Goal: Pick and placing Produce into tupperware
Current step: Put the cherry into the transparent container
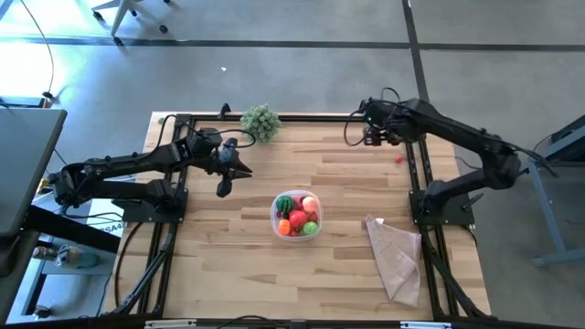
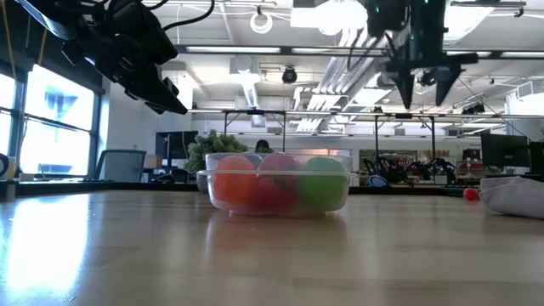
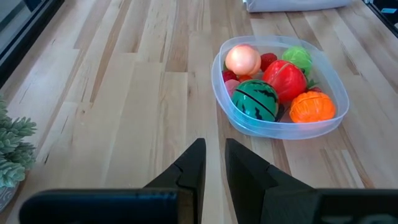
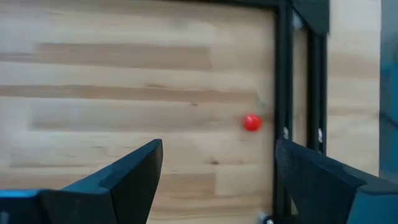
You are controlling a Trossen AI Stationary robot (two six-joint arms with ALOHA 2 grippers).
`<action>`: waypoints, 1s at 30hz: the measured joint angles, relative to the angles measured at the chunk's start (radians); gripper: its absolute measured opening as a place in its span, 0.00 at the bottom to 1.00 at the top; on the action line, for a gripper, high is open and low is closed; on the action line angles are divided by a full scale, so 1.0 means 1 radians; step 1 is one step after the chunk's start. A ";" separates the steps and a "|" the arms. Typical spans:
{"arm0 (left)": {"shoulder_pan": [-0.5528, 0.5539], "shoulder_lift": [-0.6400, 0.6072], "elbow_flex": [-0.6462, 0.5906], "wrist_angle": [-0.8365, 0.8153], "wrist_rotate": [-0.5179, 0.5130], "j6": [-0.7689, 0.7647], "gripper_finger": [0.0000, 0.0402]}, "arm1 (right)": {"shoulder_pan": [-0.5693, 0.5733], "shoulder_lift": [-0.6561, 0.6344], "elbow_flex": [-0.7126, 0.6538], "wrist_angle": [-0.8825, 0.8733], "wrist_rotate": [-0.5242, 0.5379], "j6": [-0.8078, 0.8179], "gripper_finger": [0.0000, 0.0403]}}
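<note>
The round clear tupperware (image 1: 296, 235) stands mid-table and holds several produce pieces: a striped green ball (image 3: 256, 99), a red piece (image 3: 285, 81), an orange one (image 3: 312, 107), a pale pink one (image 3: 242, 60) and a light green one (image 3: 297, 57). One small red piece (image 4: 252, 122) lies alone on the wood near the right frame rail (image 1: 399, 159). My right gripper (image 4: 217, 162) hovers open, high above the table's far right part, pointing down, the red piece a little beyond its fingers. My left gripper (image 3: 211, 163) hangs shut and holding nothing, left of the tupperware.
A bushy grey-green plant clump (image 1: 260, 122) sits at the far edge. A tan cloth (image 1: 395, 256) lies at the near right. Black frame rails (image 1: 422, 174) run along the table's left and right sides. Bare wood lies between the tupperware and the lone red piece.
</note>
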 joint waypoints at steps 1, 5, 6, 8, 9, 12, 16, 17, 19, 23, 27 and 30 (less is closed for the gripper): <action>0.000 0.000 0.000 0.000 0.000 0.000 0.13 | -0.024 0.000 -0.020 0.001 -0.010 0.006 0.76; 0.000 0.000 0.000 0.000 0.000 0.000 0.13 | -0.115 0.000 -0.106 0.017 -0.087 0.009 0.76; 0.000 0.000 0.000 0.000 0.000 0.000 0.13 | -0.135 0.000 -0.127 0.024 -0.098 -0.003 0.76; 0.000 0.000 0.000 0.000 0.000 0.000 0.13 | -0.167 0.000 -0.171 0.048 -0.110 -0.012 0.76; 0.000 0.000 0.000 0.000 0.000 0.000 0.13 | -0.184 0.000 -0.196 0.064 -0.115 -0.012 0.76; 0.000 0.000 0.000 0.000 0.000 0.000 0.13 | -0.233 0.000 -0.269 0.123 -0.153 -0.042 0.76; 0.000 0.000 0.000 0.000 0.000 0.000 0.13 | -0.291 0.000 -0.361 0.208 -0.200 -0.085 0.76; 0.000 0.000 0.000 0.000 0.000 0.000 0.13 | -0.303 0.000 -0.379 0.224 -0.200 -0.090 0.76; 0.000 0.000 0.000 0.000 0.000 0.000 0.13 | -0.325 0.000 -0.408 0.247 -0.200 -0.095 0.76; 0.000 0.000 0.000 0.000 0.000 0.000 0.13 | -0.352 0.000 -0.448 0.262 -0.201 -0.119 0.76; 0.000 0.000 0.000 0.000 0.000 0.000 0.13 | -0.368 0.000 -0.475 0.270 -0.164 -0.107 0.76; 0.000 0.000 0.000 0.000 0.000 0.000 0.13 | -0.371 0.000 -0.484 0.301 -0.128 -0.094 0.76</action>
